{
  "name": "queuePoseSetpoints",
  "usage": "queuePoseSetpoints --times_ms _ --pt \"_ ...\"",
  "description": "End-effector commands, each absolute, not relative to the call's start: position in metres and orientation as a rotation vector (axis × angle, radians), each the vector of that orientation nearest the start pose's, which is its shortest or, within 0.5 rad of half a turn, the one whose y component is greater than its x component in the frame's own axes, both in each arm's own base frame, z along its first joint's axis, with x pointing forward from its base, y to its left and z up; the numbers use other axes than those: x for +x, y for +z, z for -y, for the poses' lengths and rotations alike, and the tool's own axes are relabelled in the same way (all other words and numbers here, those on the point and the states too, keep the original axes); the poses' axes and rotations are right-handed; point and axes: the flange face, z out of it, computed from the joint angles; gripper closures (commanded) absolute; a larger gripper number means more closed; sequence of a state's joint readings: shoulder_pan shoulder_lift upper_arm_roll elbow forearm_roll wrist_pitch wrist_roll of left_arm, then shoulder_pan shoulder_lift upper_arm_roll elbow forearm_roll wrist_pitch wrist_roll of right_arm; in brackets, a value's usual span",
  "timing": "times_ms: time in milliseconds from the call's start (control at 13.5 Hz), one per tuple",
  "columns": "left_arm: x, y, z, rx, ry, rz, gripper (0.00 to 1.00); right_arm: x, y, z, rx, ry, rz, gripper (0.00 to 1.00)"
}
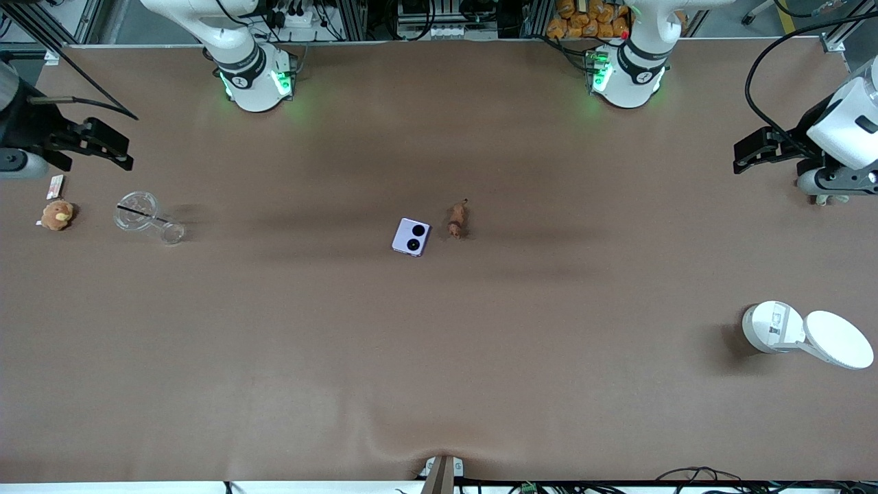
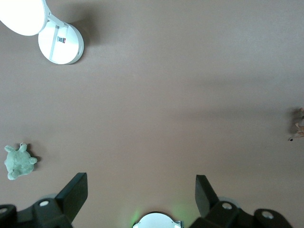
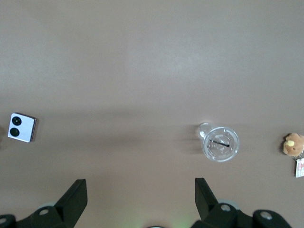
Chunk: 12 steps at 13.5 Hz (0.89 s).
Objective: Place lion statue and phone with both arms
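The lavender phone (image 1: 411,237) lies flat at the table's middle, its two black camera circles facing up. It also shows in the right wrist view (image 3: 22,127). The small orange-brown lion statue (image 1: 457,219) lies just beside it, toward the left arm's end. Only part of the lion statue shows at the edge of the left wrist view (image 2: 299,126). My right gripper (image 1: 103,147) (image 3: 140,192) is open and empty, up over the right arm's end of the table. My left gripper (image 1: 754,151) (image 2: 140,190) is open and empty, up over the left arm's end.
A clear cup (image 1: 140,214) with a black straw, a round tan plush toy (image 1: 57,215) and a small card (image 1: 55,186) lie at the right arm's end. A white folding lamp and a green plush turtle (image 2: 19,161) are at the left arm's end.
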State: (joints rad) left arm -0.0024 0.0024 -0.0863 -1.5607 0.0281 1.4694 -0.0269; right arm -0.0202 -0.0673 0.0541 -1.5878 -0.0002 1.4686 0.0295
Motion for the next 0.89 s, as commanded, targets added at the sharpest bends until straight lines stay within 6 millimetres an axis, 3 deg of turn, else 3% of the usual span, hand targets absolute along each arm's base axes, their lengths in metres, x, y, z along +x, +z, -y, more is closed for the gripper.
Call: queuePoseSetpoints --times_ms 0,813 --pt "0.5361 0.6232 0.0448 -3.101 0.144 -0.073 0.0 0.5281 0.6519 -0.0121 -3.166 0.089 0.001 0.0" --pt "0.5366 0.6223 0.044 -3.101 0.147 -0.069 0.0 0.5279 0.6499 -0.0087 -3.165 0.104 0.003 0.0"
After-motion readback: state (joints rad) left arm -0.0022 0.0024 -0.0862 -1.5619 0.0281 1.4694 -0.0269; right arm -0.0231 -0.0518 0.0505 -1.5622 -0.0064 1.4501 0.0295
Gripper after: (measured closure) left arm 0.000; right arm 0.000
